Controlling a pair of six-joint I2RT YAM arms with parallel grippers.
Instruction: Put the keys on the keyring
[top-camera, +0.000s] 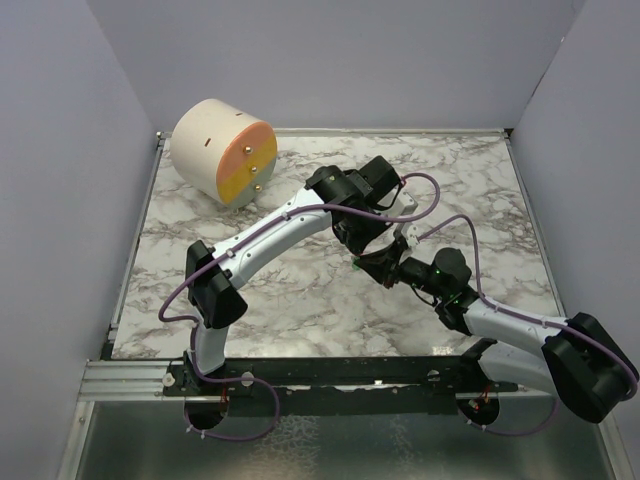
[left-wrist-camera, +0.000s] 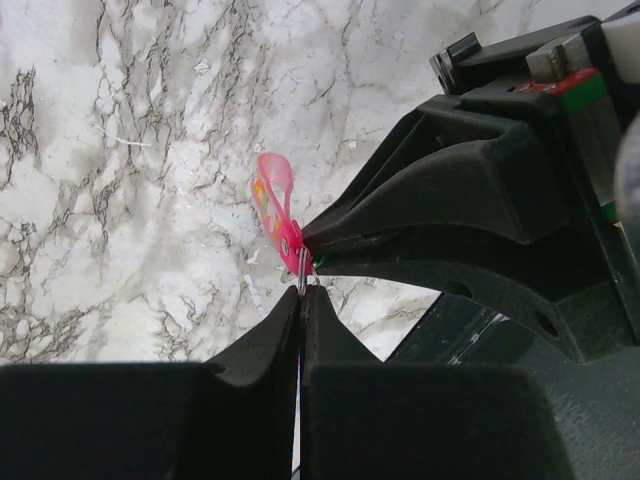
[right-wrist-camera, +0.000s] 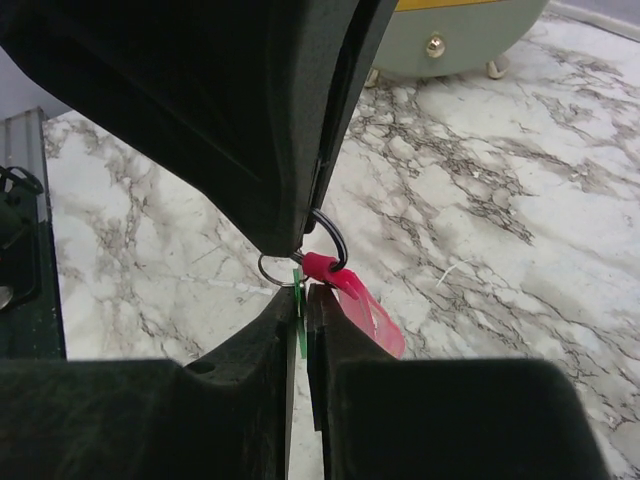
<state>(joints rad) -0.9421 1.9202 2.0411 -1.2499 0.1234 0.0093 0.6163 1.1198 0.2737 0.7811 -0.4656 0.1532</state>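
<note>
Pinches thin, stiff keyring (left-wrist-camera: 280, 212) in shut left jaws and tiny, light, likely slippery key (right-wrist-camera: 298, 322) flatwise in shut right jaws, just beside keyring.

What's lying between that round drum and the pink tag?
Nothing but bare marble table between drum and tag, shown in the right wrist view.
</note>
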